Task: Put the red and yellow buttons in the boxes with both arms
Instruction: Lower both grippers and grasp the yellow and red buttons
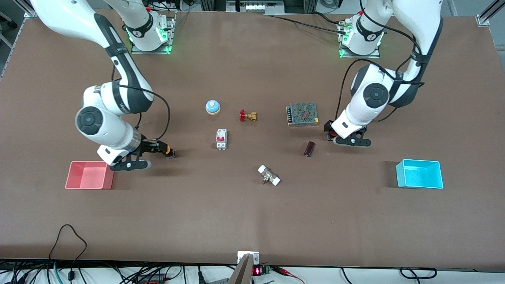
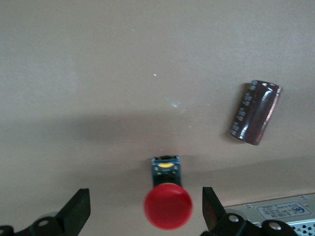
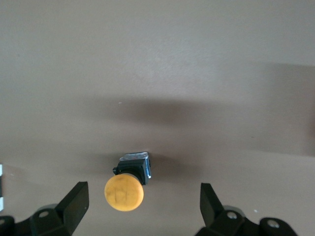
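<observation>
The red button [image 2: 168, 206] lies on the table between the open fingers of my left gripper [image 2: 144, 197], which is low over it; in the front view the left gripper [image 1: 330, 133] partly hides it. The yellow button [image 3: 124, 192] lies between the open fingers of my right gripper [image 3: 142, 189], and it shows at the right gripper's [image 1: 161, 150] tips in the front view [image 1: 169, 150]. Neither button is gripped. The pink-red box [image 1: 90, 185] stands just beside the right gripper, nearer the front camera. The cyan box [image 1: 418, 184] stands toward the left arm's end of the table.
A dark capacitor [image 1: 309, 148] and a meshed power supply [image 1: 302, 114] lie close to the left gripper. A blue-and-white bell [image 1: 212, 107], a brass valve [image 1: 248, 116], a circuit breaker [image 1: 221, 139] and a white-ended fitting [image 1: 269, 175] lie mid-table.
</observation>
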`<state>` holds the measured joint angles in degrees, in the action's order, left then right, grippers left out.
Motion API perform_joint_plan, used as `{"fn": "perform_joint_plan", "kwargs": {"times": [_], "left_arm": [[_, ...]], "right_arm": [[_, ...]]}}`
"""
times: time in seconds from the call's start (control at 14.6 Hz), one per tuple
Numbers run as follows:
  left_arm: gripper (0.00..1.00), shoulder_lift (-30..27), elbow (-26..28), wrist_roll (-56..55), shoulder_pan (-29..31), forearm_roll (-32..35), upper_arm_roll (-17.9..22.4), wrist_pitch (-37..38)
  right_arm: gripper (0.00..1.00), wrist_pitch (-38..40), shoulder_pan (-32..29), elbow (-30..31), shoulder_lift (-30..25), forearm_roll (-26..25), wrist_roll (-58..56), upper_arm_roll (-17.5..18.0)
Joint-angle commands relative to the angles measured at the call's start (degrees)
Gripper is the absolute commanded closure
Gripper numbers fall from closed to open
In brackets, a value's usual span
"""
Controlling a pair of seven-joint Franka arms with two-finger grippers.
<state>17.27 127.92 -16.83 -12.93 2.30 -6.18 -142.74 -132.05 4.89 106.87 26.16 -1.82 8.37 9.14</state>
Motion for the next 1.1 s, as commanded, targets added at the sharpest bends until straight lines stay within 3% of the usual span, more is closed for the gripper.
{"fn": "perform_joint_plan", "kwargs": {"times": [0.0,0.68,1.03], "left_arm": [[0.00,1.18,1.10,-1.63,-0.96,0.43,0.12,-4.02],[0.01,5.23,2.16,-2.60,-1.22,0.51,0.20,-9.83],[0.68,5.23,2.16,-2.60,-1.14,0.69,0.12,-9.75]], "right_arm": [[0.00,-1.97,-0.32,0.97,-0.15,-0.99,-1.07,0.88],[0.00,-7.08,0.12,3.69,2.49,-1.17,-1.07,1.76],[0.00,-7.43,0.03,3.70,3.63,-2.05,-0.98,1.76]]}}
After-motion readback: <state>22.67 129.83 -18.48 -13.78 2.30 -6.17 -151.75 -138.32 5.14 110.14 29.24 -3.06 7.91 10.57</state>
